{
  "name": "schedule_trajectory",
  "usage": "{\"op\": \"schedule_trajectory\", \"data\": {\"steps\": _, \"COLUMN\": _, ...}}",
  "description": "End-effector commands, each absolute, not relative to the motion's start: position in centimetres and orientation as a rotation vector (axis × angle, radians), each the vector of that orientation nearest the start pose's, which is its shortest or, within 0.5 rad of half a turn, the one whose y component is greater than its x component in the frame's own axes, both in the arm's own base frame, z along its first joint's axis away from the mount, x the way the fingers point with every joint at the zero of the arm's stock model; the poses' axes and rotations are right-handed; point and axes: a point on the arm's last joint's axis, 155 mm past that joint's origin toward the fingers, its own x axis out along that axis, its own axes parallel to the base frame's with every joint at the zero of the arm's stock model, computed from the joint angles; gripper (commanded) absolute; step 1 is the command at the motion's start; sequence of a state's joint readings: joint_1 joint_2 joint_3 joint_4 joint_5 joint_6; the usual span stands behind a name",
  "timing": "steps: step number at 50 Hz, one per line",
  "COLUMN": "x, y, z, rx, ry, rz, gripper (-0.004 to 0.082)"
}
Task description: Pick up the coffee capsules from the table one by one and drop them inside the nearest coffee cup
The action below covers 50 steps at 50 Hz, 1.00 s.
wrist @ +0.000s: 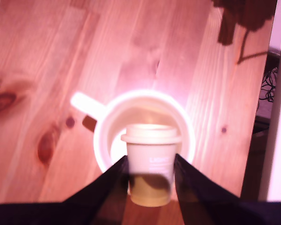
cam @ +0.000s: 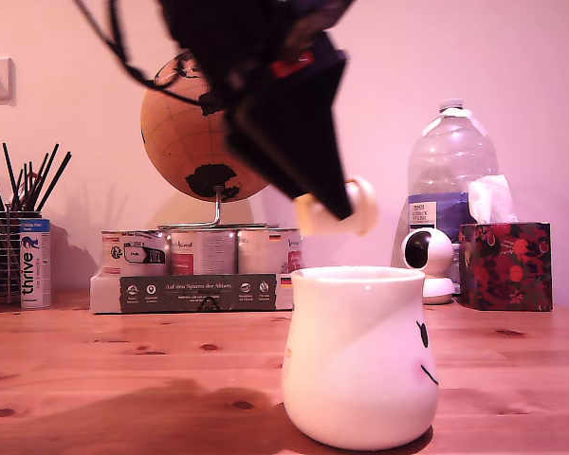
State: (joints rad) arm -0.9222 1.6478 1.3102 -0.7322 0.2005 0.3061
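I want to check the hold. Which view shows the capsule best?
The wrist view: the capsule sits whole between the hand's fingers, over the open mug. The exterior view shows only its ends behind the hand.

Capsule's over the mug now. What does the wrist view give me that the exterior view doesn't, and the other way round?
Only the wrist view: the mug's open mouth straight below the capsule, and its handle.

Only the exterior view: the gap in height between the capsule and the mug's rim, the smiley face, and the clutter behind, namely the globe, cans, water bottle, and camera.

Both: the hand shut on the capsule, the mug, the wooden table.
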Motion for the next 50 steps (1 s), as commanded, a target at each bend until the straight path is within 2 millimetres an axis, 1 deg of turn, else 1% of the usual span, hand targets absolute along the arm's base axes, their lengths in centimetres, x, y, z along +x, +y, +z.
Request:
{"op": "schedule_trajectory", "data": {"steps": 1, "x": 21.9, "y": -35.3, "z": 11.5, "rx": 0.663, "ry": 0.921, "rz": -1.183, "gripper": 0.0213}}
{"op": "schedule_trajectory", "data": {"steps": 12, "x": 22.1, "y": -35.7, "z": 10.1, "rx": 0.685, "ry": 0.976, "rz": -1.186, "gripper": 0.0213}}
{"op": "schedule_trajectory", "data": {"steps": 21, "x": 22.0, "y": -35.5, "z": 9.1, "rx": 0.699, "ry": 1.009, "rz": -1.185, "gripper": 0.0213}}
{"op": "schedule_trajectory", "data": {"steps": 45, "x": 21.9, "y": -35.3, "z": 9.0, "rx": 0.710, "ry": 1.015, "rz": -1.185, "gripper": 0.0214}}
{"op": "schedule_trajectory", "data": {"steps": 49, "x": 21.9, "y": -35.2, "z": 8.9, "rx": 0.711, "ry": 1.018, "rz": -1.185, "gripper": 0.0225}}
{"op": "schedule_trajectory", "data": {"steps": 50, "x": 21.9, "y": -35.2, "z": 8.9, "rx": 0.711, "ry": 1.018, "rz": -1.186, "gripper": 0.0242}}
